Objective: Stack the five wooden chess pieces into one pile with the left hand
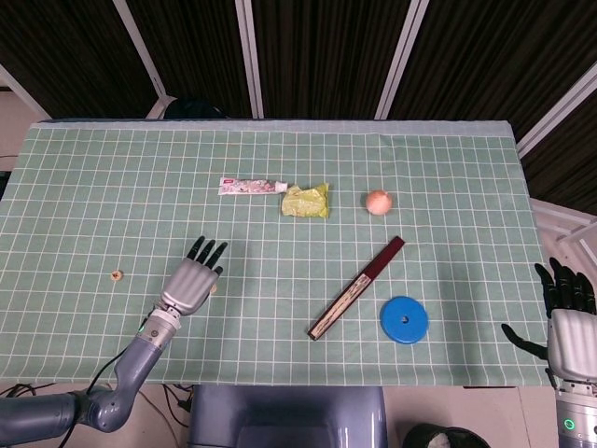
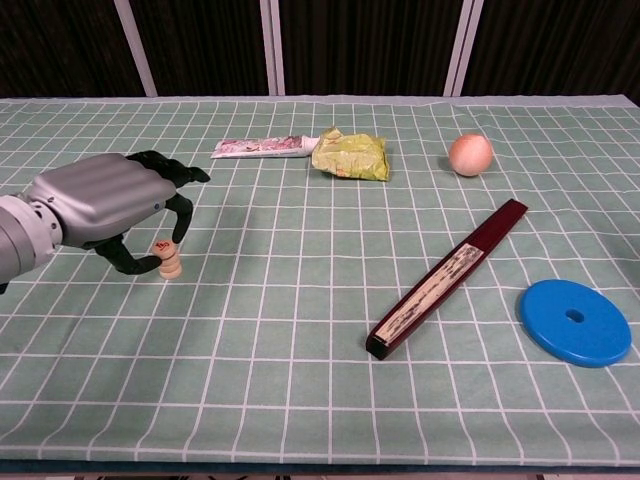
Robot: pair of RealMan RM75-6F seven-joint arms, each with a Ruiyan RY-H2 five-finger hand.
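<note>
Chest view is showing the left hand (image 2: pixel 100 205) arching over the pile of chess pieces (image 2: pixel 167 260), its dark fingers (image 2: pixel 178 222) curling down around the top piece. Whether those fingers are pinching that piece or have just let go is not something either view is settling. The pile is standing upright on the green checked cloth (image 2: pixel 300 330) near the table's front left, and it is looking about four pieces tall, though the exact count is hard to make out. One single chess piece (image 1: pixel 116 275) is lying well apart to the left in the head view, so by the look of it one piece is left to bring over. In that view the hand is hiding most of the pile. Far off at the right edge, the right hand (image 1: pixel 569 322) is waiting beside the table, fingers spread and holding nothing, its wrist cut off by the frame.
</note>
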